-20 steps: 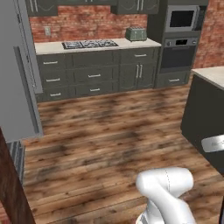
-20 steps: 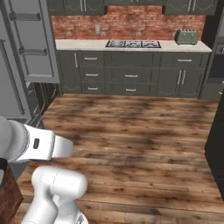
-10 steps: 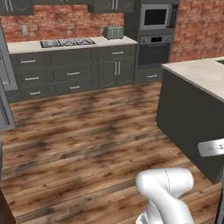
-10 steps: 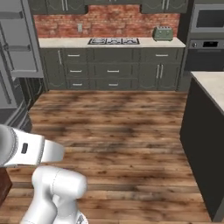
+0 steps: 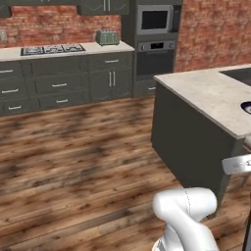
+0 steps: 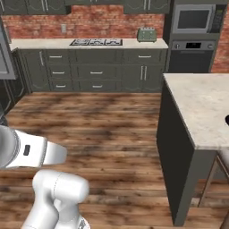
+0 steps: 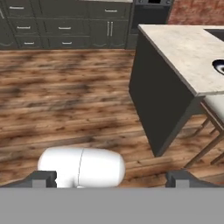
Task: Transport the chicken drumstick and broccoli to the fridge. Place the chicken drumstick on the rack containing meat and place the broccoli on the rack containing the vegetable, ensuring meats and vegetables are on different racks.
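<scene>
Right now the base faces a kitchen island counter (image 5: 211,98) that fills the right half of the left base view and the right side of the right base view, with wood floor (image 6: 103,120) between it and the back wall. The gripper (image 7: 111,179) shows at the bottom of the hand view; its two dark fingers (image 7: 43,178) stand wide apart, with nothing between them.

Neither the chicken drumstick nor the broccoli can be made out. A dark rounded rim (image 7: 218,66) sits at the right edge of the hand view, on the island top, and again at the right edge of both base views; it may be a dish or bowl holding the food, but what it is and what it holds cannot be told. So which way the drumstick points, and how its long axis lies, cannot be read from here.

The step in hand looks like the approach to the island, with the task already under way. To do it well, the base should come in square to the island's near side and stop close enough for a reach down from above. The stool legs (image 7: 205,140) at the lower right of the hand view call for some room. The fingers should stay spread until the drumstick's long axis is visible, then close across it.
</scene>
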Motion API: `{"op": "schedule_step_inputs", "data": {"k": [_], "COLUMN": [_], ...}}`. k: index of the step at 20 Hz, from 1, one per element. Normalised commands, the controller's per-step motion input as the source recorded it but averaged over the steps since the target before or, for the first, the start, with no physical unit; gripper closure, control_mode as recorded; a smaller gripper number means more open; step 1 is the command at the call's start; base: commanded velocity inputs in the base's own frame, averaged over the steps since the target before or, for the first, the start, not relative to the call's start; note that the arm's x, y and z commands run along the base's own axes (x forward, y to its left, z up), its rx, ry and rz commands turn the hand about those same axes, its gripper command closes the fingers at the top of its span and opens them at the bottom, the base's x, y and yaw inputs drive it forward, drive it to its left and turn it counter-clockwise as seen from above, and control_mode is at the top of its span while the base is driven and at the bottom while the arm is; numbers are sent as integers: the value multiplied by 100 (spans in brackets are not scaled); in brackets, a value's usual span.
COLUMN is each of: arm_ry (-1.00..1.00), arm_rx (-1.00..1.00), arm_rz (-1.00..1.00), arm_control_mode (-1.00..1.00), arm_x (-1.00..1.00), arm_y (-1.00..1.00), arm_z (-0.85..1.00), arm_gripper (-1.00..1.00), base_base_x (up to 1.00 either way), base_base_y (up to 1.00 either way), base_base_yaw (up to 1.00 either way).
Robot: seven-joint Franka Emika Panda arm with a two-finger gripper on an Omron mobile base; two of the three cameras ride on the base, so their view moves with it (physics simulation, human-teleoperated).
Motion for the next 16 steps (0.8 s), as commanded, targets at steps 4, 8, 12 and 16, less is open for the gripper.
{"op": "schedule_step_inputs", "data": {"k": [4, 8, 12, 16], "arm_ry": [0, 0, 0, 0], "arm_rx": [0, 0, 0, 0], "arm_rz": [0, 0, 0, 0], "arm_control_mode": [100, 100, 100, 100], "arm_x": [0, 0, 0, 0], "arm_y": [0, 0, 0, 0], "arm_z": [0, 0, 0, 0], "arm_gripper": [-100, -100, -100, -100], "base_base_x": [21, 25, 30, 36], "base_base_y": [-100, -100, -100, -100], "base_base_yaw": [10, 15, 18, 19]}}
